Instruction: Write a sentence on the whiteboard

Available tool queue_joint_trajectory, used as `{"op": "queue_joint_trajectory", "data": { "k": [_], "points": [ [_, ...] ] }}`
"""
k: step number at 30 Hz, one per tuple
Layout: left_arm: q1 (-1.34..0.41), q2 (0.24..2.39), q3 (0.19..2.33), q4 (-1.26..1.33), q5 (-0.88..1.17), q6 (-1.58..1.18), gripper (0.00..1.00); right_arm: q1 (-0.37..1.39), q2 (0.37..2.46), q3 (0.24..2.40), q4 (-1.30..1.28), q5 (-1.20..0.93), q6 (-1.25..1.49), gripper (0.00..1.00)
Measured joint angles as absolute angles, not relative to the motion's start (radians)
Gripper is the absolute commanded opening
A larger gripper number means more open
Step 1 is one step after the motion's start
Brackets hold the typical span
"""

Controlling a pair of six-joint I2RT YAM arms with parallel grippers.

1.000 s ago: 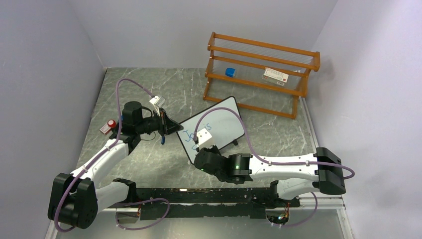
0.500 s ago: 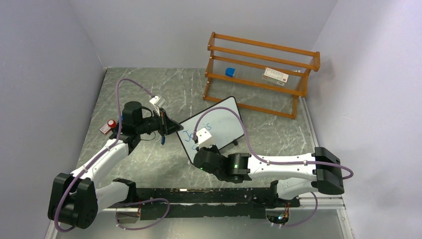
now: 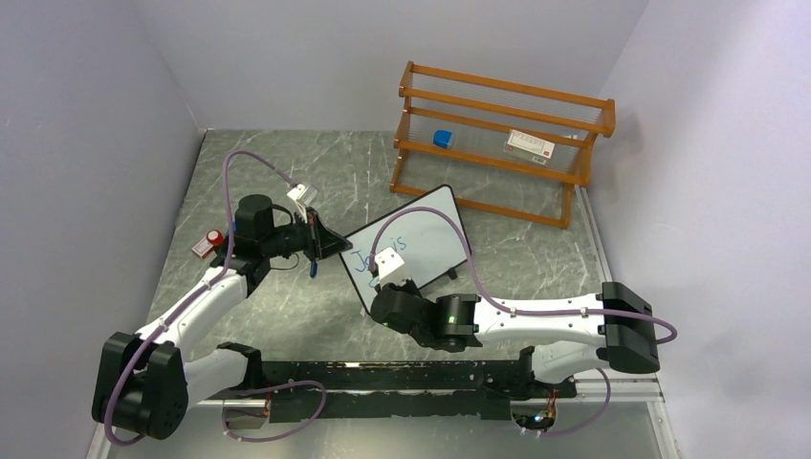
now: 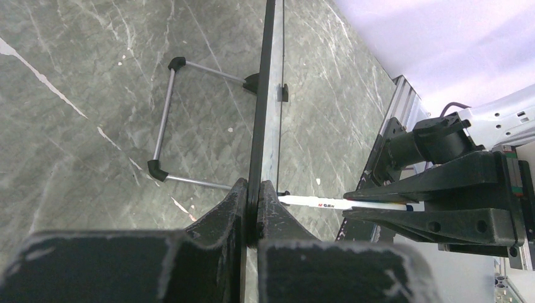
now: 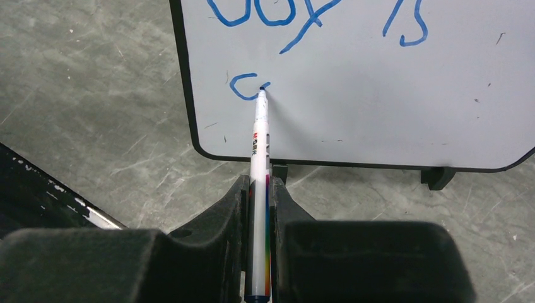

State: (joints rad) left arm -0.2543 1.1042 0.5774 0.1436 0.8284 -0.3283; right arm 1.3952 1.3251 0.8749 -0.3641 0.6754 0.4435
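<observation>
The whiteboard (image 3: 426,239) stands tilted on the table, with a black frame and small feet. My left gripper (image 3: 337,245) is shut on its left edge, seen edge-on in the left wrist view (image 4: 257,126). My right gripper (image 5: 258,189) is shut on a white marker (image 5: 259,183) with a rainbow stripe. The marker's blue tip touches the board (image 5: 353,82) at the end of a blue "C" (image 5: 243,87) on the second line. The sentence (image 5: 315,16) reads "Joy is" in blue on the first line. The marker also shows in the left wrist view (image 4: 315,202).
An orange wooden rack (image 3: 497,143) stands at the back right, holding a blue item (image 3: 442,139) and a white-and-red box (image 3: 530,144). A red-and-white object (image 3: 208,241) lies by the left arm. A blue marker cap (image 3: 313,269) lies left of the board.
The right arm has barely moved, still holding the marker. The left arm and the board have not moved.
</observation>
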Motion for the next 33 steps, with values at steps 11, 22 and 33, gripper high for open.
{"op": "queue_joint_trajectory", "data": {
  "k": [11, 22, 33],
  "points": [
    [-0.254, 1.104, 0.577, 0.144, 0.828, -0.328, 0.05, 1.395, 1.325, 0.873, -0.379, 0.662, 0.445, 0.0],
    [-0.254, 1.104, 0.577, 0.144, 0.828, -0.328, 0.05, 1.393, 1.325, 0.868, -0.407, 0.687, 0.456, 0.0],
    [-0.254, 1.104, 0.577, 0.144, 0.829, -0.328, 0.05, 1.386, 1.32, 0.867, -0.405, 0.712, 0.458, 0.0]
  ]
}}
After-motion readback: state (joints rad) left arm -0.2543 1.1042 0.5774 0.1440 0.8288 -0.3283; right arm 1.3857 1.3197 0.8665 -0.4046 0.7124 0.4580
